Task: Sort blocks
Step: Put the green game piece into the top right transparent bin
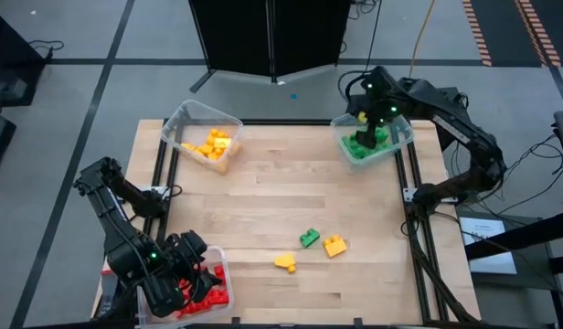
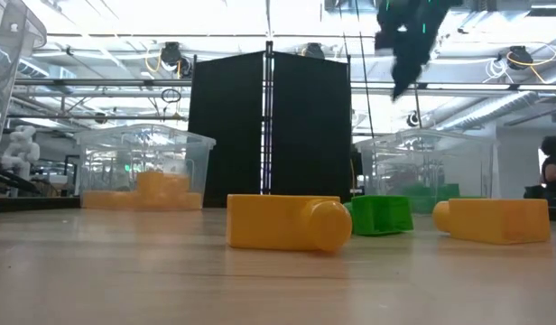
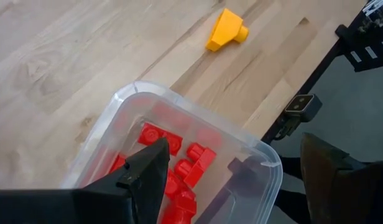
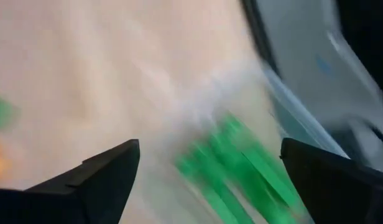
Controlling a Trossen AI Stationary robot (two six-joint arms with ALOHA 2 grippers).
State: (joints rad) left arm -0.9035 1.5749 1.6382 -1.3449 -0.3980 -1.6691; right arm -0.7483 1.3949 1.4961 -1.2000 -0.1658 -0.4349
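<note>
Left claw hangs open and empty over the red blocks bin. Mid-surface sit two yellow blocks and one green block. Far corner: right claw, spread wide, empty, above the green bin.

Red blocks, yellow blocks, green blocks; pale wooden table.

A light wooden table top is framed by dark rails and set on a grey floor crossed by dark lines. A black folding panel is seen standing just behind the table's far edge. Overhead, bright ceiling lights and pipework are picked out, and a person is glimpsed at the room's far right.
</note>
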